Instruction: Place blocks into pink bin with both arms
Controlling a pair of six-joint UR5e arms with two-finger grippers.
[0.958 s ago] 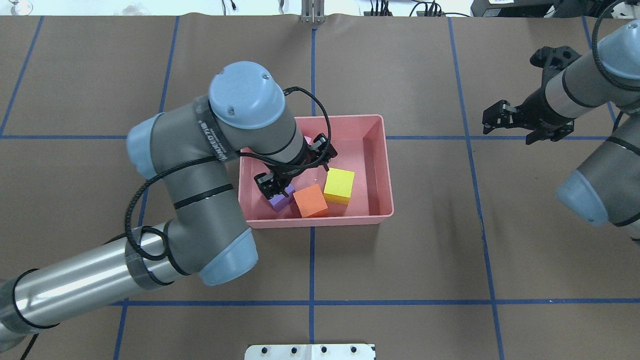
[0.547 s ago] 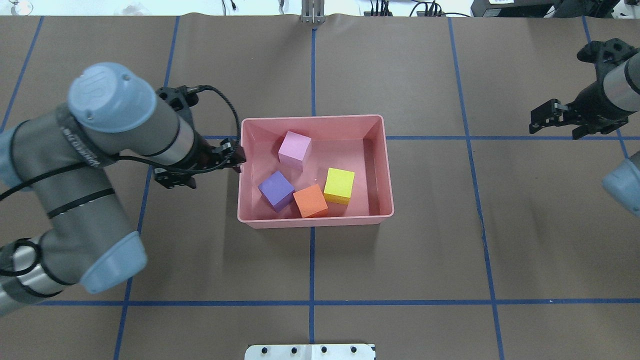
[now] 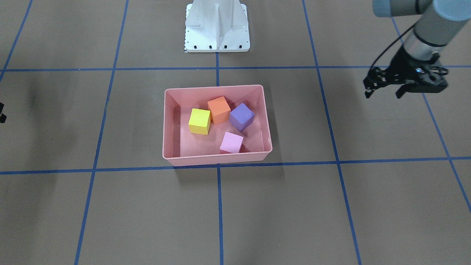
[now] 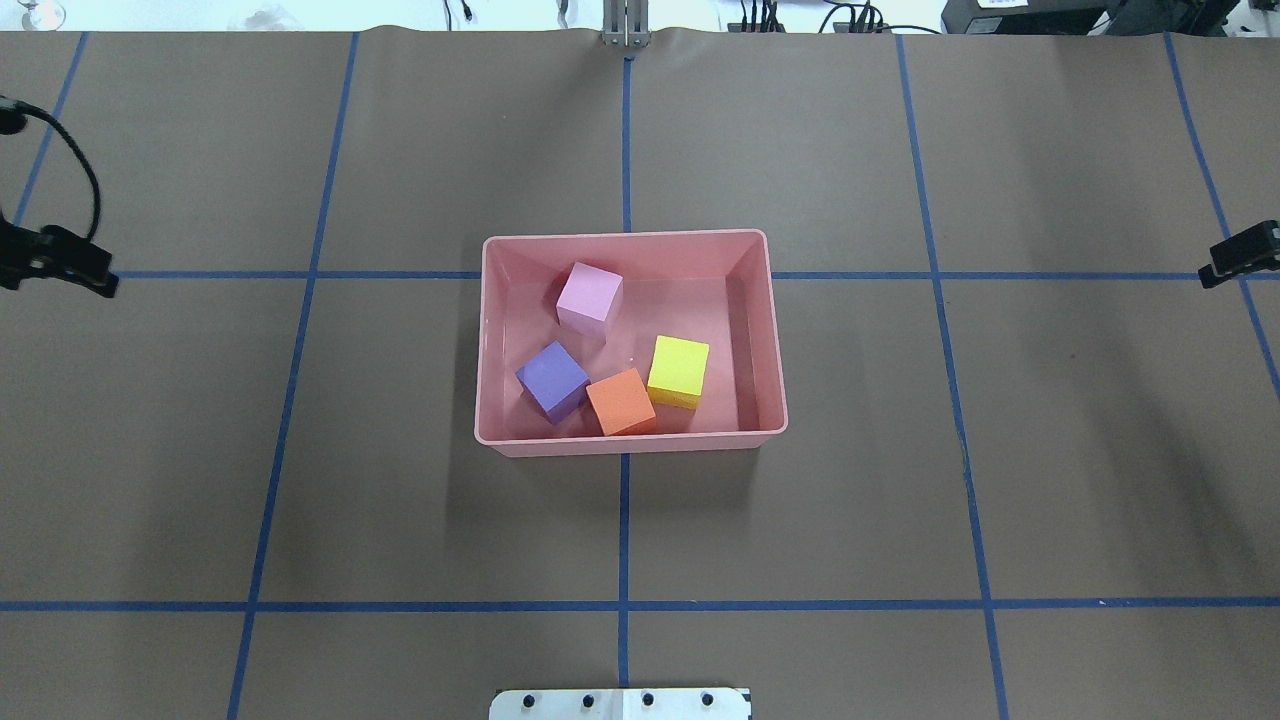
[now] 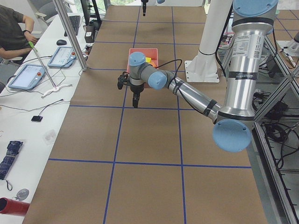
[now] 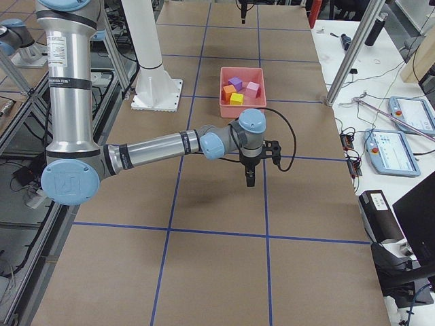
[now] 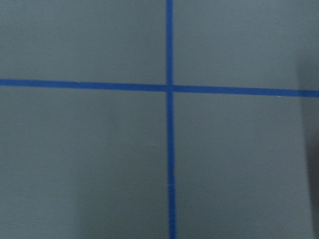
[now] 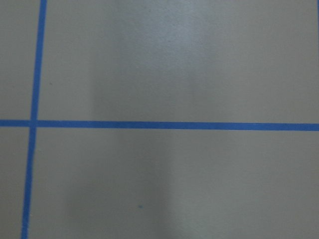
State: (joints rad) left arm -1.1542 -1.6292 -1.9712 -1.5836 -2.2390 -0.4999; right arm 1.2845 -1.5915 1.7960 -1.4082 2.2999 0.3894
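The brown table (image 4: 900, 500) with its blue grid lines carries everything. The left arm (image 5: 196, 95) and right arm (image 6: 156, 146) reach out to opposite sides, well apart from the pink bin (image 4: 765, 330) at the middle. The left gripper (image 3: 382, 94) hangs with its fingers spread, holding nothing. The right gripper (image 4: 1236, 261) is open and empty too. All four blocks sit in the bin: the orange block (image 4: 620, 401) is close between the purple block (image 4: 552, 378) and the yellow block (image 4: 679, 371), and the light pink block (image 4: 589, 297) stands apart.

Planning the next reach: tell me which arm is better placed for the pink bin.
Left, narrowly: the grey tubular left arm holds its jaws nearer the shallow salmon-pink plastic bin; the right arm's sit at the frame edges. All four small cubes lie inside.
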